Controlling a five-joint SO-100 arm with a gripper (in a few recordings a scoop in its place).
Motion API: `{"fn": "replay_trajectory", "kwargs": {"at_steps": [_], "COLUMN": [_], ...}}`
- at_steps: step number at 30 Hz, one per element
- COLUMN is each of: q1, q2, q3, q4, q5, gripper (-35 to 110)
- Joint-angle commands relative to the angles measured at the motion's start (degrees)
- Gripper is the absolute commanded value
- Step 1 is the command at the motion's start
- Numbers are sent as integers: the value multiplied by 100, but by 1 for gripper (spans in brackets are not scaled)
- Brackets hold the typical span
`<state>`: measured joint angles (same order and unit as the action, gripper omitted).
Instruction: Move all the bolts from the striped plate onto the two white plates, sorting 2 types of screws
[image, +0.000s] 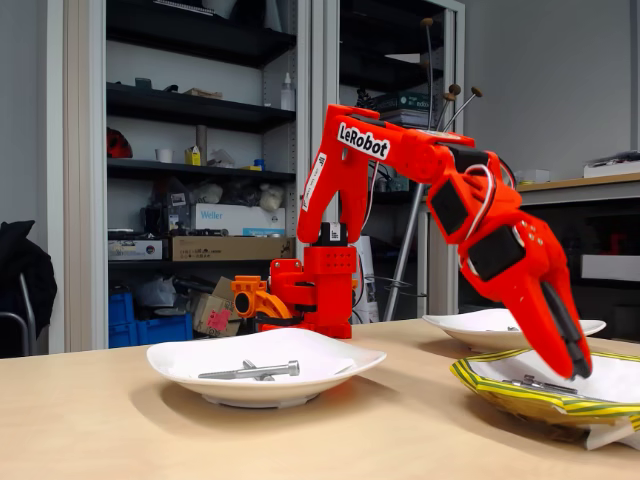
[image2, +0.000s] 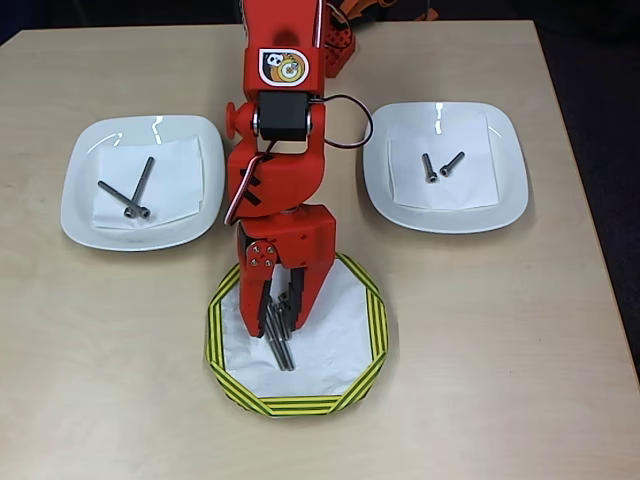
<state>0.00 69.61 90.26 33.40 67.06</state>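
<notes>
The striped plate (image2: 300, 405) (image: 500, 388) lies near the table's front edge and holds a few long grey bolts (image2: 283, 352) (image: 535, 384) lying close together. My red gripper (image2: 278, 322) (image: 577, 365) points down into this plate, open a little, its fingers on either side of the bolts' upper ends and its tips just above the plate. In the overhead view the left white plate (image2: 80, 200) (image: 180, 362) holds two long bolts (image2: 140, 190) (image: 250, 372). The right white plate (image2: 510, 190) (image: 470, 322) holds two short bolts (image2: 440, 166).
The arm's base (image2: 330, 40) (image: 320, 290) stands at the table's back edge between the white plates. Each plate has a white paper square in it. Bare wood runs along the table's front corners and sides. Shelves stand behind the table.
</notes>
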Motion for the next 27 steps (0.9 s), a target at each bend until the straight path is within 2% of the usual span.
{"fn": "replay_trajectory", "kwargs": {"at_steps": [1,10,27], "q1": [-141,-264,-114], "q2": [325,606,624], "q3": [79,378,571], "q4": [229,923,932], "q5": [-343,-870,-844], "gripper": [12,10,7]}}
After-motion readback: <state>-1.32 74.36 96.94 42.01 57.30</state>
